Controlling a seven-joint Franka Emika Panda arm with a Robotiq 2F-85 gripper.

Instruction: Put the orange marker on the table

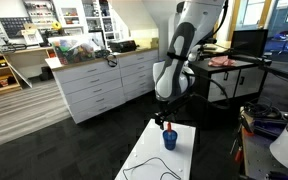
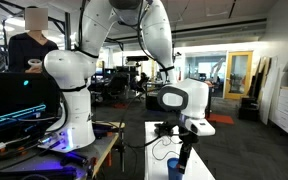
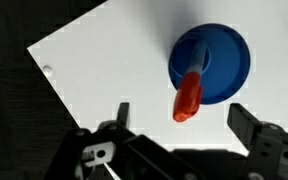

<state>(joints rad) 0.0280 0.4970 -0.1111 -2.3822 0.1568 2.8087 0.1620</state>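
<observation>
The orange marker (image 3: 188,97) stands in the blue cup (image 3: 222,55) on the white table (image 3: 104,70), its top end leaning out over the cup's rim toward the camera. In the wrist view my gripper (image 3: 179,118) is open, its two dark fingers on either side of the marker's top, not touching it. In both exterior views my gripper (image 1: 165,121) (image 2: 184,150) hangs just beside the blue cup (image 1: 170,139) (image 2: 174,167). A small orange tip (image 1: 164,127) shows above the cup.
A thin black cable (image 1: 149,168) lies across the near part of the table (image 1: 144,160). White drawer cabinets (image 1: 99,85) stand behind on the dark floor. A black-framed desk (image 1: 229,75) is at the back. A person (image 2: 29,45) stands at a monitor.
</observation>
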